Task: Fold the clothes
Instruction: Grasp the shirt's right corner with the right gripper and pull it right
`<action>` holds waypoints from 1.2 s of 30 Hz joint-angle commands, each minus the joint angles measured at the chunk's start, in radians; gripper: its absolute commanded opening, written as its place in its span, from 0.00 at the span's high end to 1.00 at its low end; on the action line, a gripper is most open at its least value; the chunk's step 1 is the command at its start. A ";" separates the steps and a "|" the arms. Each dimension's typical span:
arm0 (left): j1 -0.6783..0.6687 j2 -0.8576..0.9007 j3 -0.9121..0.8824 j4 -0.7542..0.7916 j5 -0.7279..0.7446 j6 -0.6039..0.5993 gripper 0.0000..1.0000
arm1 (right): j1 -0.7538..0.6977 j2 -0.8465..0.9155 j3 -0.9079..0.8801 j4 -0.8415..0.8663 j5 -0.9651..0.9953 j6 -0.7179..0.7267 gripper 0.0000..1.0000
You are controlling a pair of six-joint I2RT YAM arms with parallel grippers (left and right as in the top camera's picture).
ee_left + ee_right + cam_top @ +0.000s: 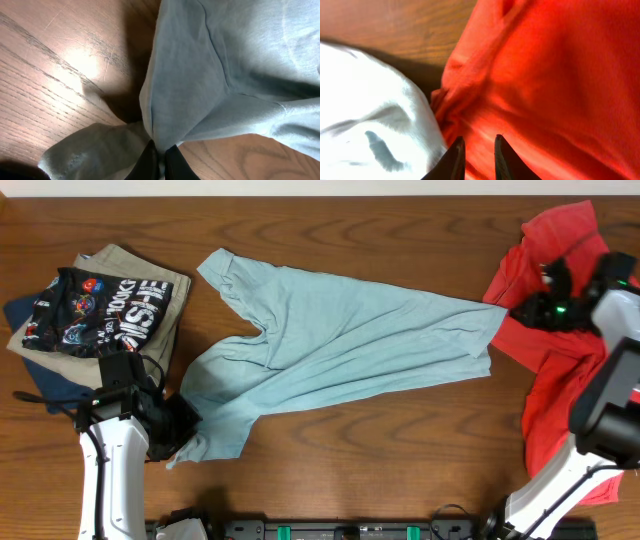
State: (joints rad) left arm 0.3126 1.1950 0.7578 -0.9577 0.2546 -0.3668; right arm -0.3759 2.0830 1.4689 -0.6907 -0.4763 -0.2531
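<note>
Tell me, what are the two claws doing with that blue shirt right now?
Left claw shut on pale blue T-shirt edge. Right claw open over red garment. T-shirt spread out, unfolded. Red garment touches its right end.

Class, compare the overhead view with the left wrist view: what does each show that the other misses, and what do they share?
Only overhead: the whole T-shirt sprawled out, a red garment on the right, a stack of clothes on the left. Only left wrist: a close-up of the left end effector pinched shut on a bunched fold of blue fabric. Both: the pale blue T-shirt lying on the wooden table.
</note>
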 commanded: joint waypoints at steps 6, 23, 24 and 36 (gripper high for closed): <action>0.006 -0.004 0.000 -0.003 -0.013 -0.008 0.94 | 0.103 0.099 -0.006 0.048 0.141 -0.038 0.83; 0.006 -0.004 0.000 -0.002 -0.012 -0.009 0.94 | -0.136 0.144 0.133 0.189 0.658 0.476 0.60; 0.006 -0.004 0.000 -0.002 -0.012 -0.009 0.94 | -0.154 0.144 0.149 0.175 0.620 0.477 0.55; 0.006 -0.004 0.000 0.005 -0.013 -0.008 0.94 | -0.147 0.035 0.283 -0.289 -0.008 0.223 0.34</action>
State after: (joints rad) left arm 0.3134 1.1950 0.7578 -0.9508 0.2550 -0.3695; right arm -0.5686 2.1784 1.7348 -0.9077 -0.3756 0.0612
